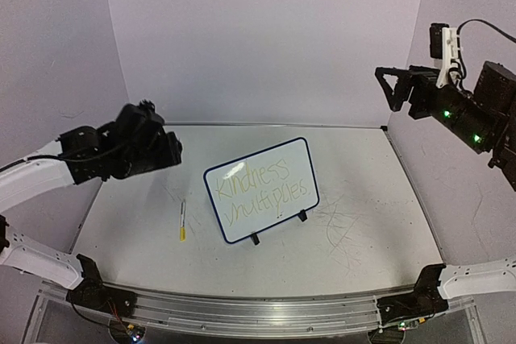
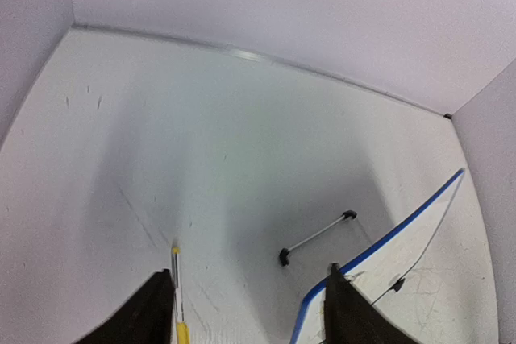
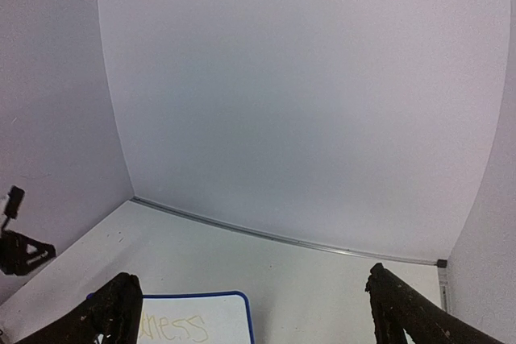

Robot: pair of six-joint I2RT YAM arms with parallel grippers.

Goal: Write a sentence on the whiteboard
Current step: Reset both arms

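The left gripper's [image 2: 248, 275] jaws stand apart with nothing between them, the marker [image 1: 183, 221] lying flat on the table [image 1: 363, 223] beneath, near the whiteboard's [image 1: 242, 227] left edge; the right gripper [image 3: 250, 273] gapes wide and empty too. The sentence [image 1: 262, 187] reads complete across the whiteboard, propped mid-table, so the writing looks done, with perhaps only parking the arms left. The left arm moves well above the table's left side, the right hangs high by its right edge

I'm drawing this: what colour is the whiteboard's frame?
Dark blue; the whiteboard shows best in the top external view.
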